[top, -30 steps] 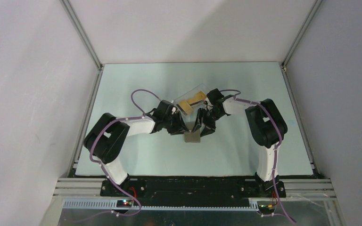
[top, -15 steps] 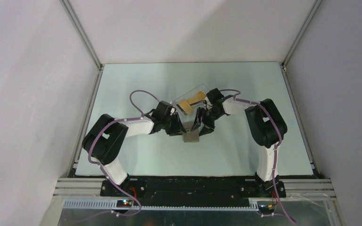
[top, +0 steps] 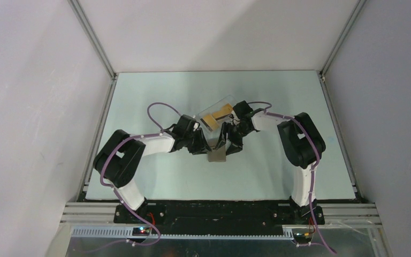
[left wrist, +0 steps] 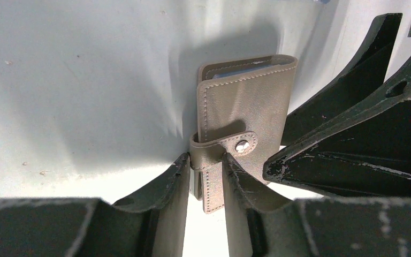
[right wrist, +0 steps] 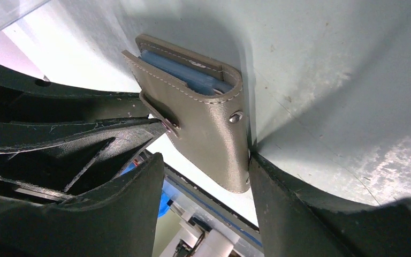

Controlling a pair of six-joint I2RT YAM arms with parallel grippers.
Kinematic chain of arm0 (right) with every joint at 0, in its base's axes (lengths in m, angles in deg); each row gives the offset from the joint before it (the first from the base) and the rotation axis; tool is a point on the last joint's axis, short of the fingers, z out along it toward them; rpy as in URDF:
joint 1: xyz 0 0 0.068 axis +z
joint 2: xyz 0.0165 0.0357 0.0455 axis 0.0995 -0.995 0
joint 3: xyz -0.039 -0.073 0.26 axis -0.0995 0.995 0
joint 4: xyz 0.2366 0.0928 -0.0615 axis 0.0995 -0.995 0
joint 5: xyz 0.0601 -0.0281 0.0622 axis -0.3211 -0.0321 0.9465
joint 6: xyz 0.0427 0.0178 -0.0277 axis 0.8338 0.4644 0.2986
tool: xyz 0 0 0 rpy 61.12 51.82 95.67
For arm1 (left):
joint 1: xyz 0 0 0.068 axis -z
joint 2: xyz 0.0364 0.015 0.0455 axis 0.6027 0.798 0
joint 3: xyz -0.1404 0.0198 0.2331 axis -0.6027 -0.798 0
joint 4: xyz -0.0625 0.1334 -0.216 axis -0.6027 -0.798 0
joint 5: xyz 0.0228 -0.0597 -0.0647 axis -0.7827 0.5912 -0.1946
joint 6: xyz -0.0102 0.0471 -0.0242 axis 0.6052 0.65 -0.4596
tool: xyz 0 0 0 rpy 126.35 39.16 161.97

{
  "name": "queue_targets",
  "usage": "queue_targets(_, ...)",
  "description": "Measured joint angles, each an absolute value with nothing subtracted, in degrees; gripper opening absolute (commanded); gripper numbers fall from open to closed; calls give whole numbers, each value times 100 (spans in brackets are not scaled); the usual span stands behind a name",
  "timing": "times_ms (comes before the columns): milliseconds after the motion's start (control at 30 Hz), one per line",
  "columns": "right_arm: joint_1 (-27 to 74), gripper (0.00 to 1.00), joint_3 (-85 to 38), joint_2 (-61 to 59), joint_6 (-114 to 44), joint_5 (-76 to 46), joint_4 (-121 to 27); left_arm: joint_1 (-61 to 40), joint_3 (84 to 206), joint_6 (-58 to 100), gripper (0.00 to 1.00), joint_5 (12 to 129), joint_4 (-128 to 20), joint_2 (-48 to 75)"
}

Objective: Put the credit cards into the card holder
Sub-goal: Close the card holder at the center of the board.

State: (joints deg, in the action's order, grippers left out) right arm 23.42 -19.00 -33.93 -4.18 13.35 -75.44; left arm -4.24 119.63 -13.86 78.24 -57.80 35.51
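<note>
The grey card holder (top: pixel 217 156) is sitting near the middle of the desk (top: pixel 155 96), a little toward its near edge, closed, with blue inner sleeves showing at its open end. The left hand (left wrist: pixel 206 163) is pinching the holder's edge by the snap strap (left wrist: pixel 225 147). The right hand (right wrist: pixel 206 160) is straddling the holder with its fingers apart, one finger (right wrist: pixel 278 193) touching the spine. The credit cards (top: pixel 215 115) are lying in a clear box (top: pixel 226 100) just behind, toward the far edge.

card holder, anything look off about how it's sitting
No: the card holder is lying flat on the table. It is on its broad side, pinched at one edge by the left pincer, and its snap strap is fastened shut.
</note>
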Motion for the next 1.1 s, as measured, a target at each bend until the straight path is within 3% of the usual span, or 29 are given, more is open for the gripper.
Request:
queue_targets(333, 2427, 58, -1900, -3397, -202, 1206, -7522, -438, 11989, -1382, 33, 7818, -5870, 3551)
queue_targets(900, 2488, 61, -1937, -3459, 87, 1180, -7531, -451, 12081, -1211, 32, 7750, -6110, 3521)
queue_targets(1100, 2634, 57, -1917, -3137, -226, 417, -7861, -451, 12113, -1183, 31, 7722, -6287, 3508)
